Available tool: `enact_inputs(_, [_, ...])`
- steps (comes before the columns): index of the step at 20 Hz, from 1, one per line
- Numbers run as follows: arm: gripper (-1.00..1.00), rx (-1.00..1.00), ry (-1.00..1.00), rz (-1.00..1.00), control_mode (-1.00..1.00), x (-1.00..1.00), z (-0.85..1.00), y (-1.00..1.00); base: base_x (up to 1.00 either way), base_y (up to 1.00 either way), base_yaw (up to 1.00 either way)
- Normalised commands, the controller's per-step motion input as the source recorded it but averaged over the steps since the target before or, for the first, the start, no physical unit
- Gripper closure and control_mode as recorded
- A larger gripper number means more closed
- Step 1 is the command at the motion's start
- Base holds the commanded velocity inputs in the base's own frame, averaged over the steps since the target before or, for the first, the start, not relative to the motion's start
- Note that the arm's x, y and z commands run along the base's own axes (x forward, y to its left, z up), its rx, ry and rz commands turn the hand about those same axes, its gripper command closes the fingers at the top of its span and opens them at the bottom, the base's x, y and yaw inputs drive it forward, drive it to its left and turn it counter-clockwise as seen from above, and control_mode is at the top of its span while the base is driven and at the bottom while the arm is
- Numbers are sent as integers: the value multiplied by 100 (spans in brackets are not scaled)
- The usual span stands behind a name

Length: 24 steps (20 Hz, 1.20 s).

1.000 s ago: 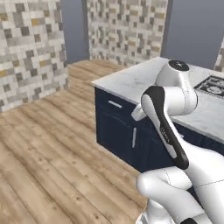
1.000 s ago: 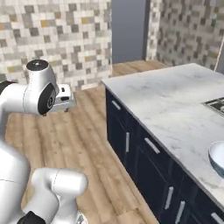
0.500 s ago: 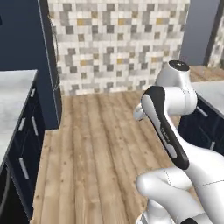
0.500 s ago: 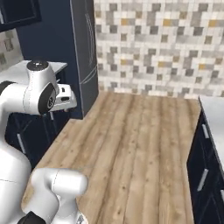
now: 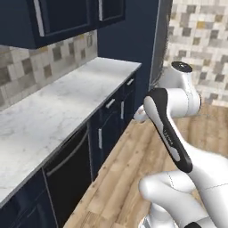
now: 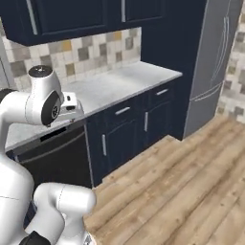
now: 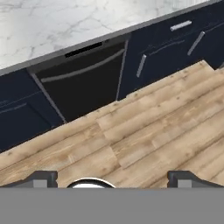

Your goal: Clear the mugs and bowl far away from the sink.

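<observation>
The mugs, the bowl and the sink are out of view. My gripper [image 7: 113,179] is open, its two dark fingertips [image 7: 43,178] standing wide apart at the bottom of the hand view with nothing between them. It hangs over the wooden floor and looks toward the base of a dark navy cabinet run. My arm [image 5: 171,120] is folded up high in front of the base, with the hand [image 6: 72,106] held level beside the counter's edge.
A white marble counter [image 5: 58,111] runs along a tiled wall over navy cabinets and a black dishwasher [image 7: 83,83]. Navy upper cabinets [image 6: 95,14] hang above it. A tall grey fridge [image 6: 215,62] stands at the counter's end. Wooden floor [image 6: 182,182] lies open to the right.
The whole picture has swung round with the base: the island with the cooktop has left the views, and the wall counter, dishwasher and fridge have come in. The gripper has stayed open.
</observation>
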Motion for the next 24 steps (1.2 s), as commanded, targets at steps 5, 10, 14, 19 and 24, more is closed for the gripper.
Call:
enact_inputs(5, [-100, 0, 0, 0, 100, 0, 0, 0, 1, 5, 82])
enact_inputs(10, [-100, 0, 0, 0, 100, 0, 0, 0, 14, 0, 78])
enact_inputs(14, [-100, 0, 0, 0, 100, 0, 0, 0, 27, -7, 68])
enact_inputs(19, [-100, 0, 0, 0, 100, 0, 0, 0, 55, -29, 28])
enact_inputs(24, [-100, 0, 0, 0, 100, 0, 0, 0, 70, -41, 19])
